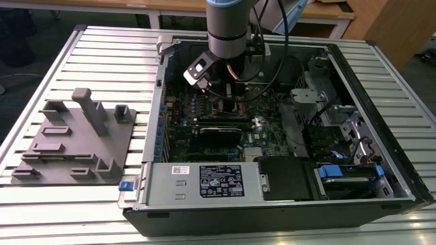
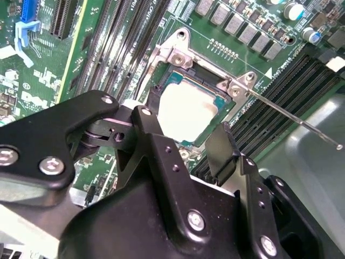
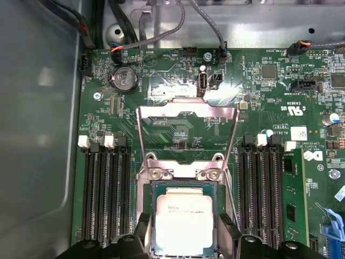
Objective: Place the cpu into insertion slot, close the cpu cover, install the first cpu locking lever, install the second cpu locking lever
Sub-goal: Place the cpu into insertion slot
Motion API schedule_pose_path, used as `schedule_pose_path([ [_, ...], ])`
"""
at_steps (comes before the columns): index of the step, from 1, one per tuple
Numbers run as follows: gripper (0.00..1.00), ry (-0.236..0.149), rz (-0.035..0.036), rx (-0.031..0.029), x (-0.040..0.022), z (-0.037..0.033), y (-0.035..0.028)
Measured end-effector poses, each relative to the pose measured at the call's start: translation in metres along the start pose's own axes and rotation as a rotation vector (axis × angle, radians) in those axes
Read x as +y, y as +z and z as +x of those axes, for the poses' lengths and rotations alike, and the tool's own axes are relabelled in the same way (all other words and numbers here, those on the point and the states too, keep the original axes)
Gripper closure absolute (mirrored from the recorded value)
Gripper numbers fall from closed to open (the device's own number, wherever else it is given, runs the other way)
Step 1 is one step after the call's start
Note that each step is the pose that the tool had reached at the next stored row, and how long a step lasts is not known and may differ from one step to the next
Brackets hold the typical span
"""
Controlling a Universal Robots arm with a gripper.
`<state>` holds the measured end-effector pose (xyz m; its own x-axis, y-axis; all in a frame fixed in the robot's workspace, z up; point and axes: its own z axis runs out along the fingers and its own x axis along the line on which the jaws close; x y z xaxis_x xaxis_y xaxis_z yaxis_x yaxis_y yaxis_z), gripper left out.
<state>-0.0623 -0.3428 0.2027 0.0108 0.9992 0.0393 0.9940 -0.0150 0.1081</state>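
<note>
The chip [image 3: 183,226] lies seated in the socket [image 3: 186,187]. The gripper [image 3: 185,220] straddles it, fingers part open. The cover [image 3: 186,111] stands open.

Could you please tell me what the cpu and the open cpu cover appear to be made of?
The cpu: likely a metal top, matte silver-grey, with soft glare. The cpu cover: seemingly thin sheet metal, bright and reflective along its frame.
</note>
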Motion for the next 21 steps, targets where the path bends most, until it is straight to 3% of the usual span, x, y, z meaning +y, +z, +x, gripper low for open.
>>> schedule_pose_path([
  [7,0.41,0.0,0.0001,-0.0001,0.0,0.0,-0.0001],
  [9,0.54,0.0,0.0001,-0.0001,0.0,0.0,-0.0001],
  [13,0.65,0.0,0.0001,0.0,0.0,0.0,-0.0001],
  [18,0.89,0.0,0.0001,0.0,0.0,0.0,-0.0001],
  [21,0.89,0.0,0.0001,0.0001,0.0,0.0,-0.0001],
])
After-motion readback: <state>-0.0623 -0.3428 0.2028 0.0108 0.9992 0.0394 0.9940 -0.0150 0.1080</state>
